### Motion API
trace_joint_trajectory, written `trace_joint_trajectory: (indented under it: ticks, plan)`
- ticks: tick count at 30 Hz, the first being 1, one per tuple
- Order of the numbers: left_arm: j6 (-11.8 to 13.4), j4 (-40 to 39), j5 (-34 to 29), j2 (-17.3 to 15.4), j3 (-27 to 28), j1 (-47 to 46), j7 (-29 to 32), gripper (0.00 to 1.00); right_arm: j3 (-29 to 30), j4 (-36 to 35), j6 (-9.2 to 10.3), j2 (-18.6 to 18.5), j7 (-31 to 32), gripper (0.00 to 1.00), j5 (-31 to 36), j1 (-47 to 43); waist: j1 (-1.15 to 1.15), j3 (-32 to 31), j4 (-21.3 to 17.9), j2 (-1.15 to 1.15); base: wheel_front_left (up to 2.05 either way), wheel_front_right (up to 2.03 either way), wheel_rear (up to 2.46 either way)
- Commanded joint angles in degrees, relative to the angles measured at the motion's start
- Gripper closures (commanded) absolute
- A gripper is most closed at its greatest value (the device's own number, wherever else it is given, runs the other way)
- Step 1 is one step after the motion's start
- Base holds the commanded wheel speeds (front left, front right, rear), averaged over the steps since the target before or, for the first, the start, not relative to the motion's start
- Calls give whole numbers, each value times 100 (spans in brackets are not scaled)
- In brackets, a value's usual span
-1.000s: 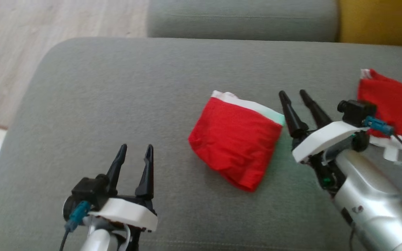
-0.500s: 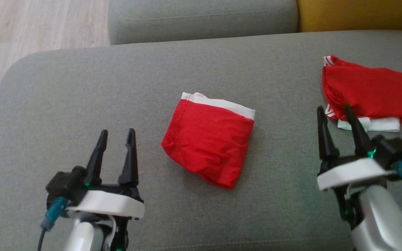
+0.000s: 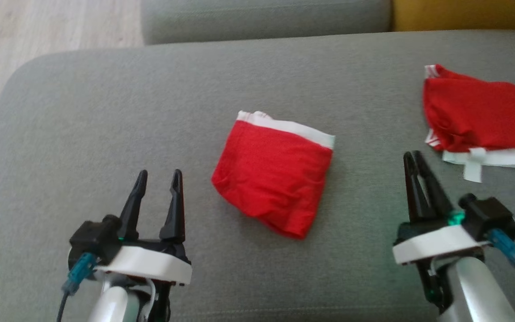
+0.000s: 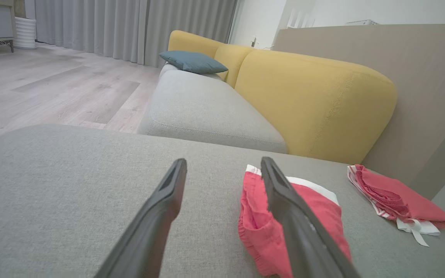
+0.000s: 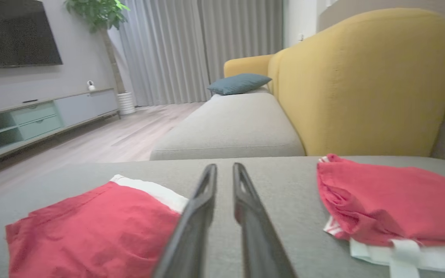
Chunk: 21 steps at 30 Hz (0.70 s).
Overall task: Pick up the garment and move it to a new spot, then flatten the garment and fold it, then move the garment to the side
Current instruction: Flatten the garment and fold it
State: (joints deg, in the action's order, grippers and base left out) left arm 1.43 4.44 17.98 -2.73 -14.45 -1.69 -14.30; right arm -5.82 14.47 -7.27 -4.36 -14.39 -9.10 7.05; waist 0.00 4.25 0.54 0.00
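Moving the folded red garment (image 3: 273, 172) aside probably needs a grip through all layers, so the fold does not open. It lies on the sofa cushion (image 3: 105, 112) between the left tool (image 3: 159, 173), wide and empty, and the right tool (image 3: 411, 155), nearly closed, empty.

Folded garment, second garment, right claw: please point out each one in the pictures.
Folded garment (image 3: 273, 172), head view, middle of red cloth.
Second garment (image 3: 481, 112), head view, red part.
Right claw (image 3: 412, 154), head view, between fingertips.
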Motion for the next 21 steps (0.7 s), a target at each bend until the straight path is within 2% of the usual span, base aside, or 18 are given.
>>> trace_joint_trajectory:
  ticks: [1, 10, 15, 20, 21]
  plan:
    - [-4, -145, 30, -15, 125, -316, -70, 0, -230, -233, -22, -29, -61, 100, 60, 364, 0, 155, 192, 0, 0, 0, 0]
    - [41, -84, 137, -15, -214, -546, -70, 0, -1271, 96, -22, -312, -61, 100, 37, 1096, 0, 637, 1021, 0, 0, 0, 0]
    - [81, -66, 177, -15, -369, -604, -70, 0, -1709, 867, -22, -445, -60, 100, 79, 1570, 0, 807, 1492, 0, 0, 0, 0]
    - [154, -68, 291, -15, -467, -649, -70, 0, -1831, 1914, -22, -511, 38, 100, 109, 2062, 0, 961, 1886, 0, 0, 0, 0]
    - [154, -68, 291, -15, -467, -649, -70, 0, -1831, 1914, -22, -511, 38, 100, 109, 2062, 0, 961, 1886, 0, 0, 0, 0]
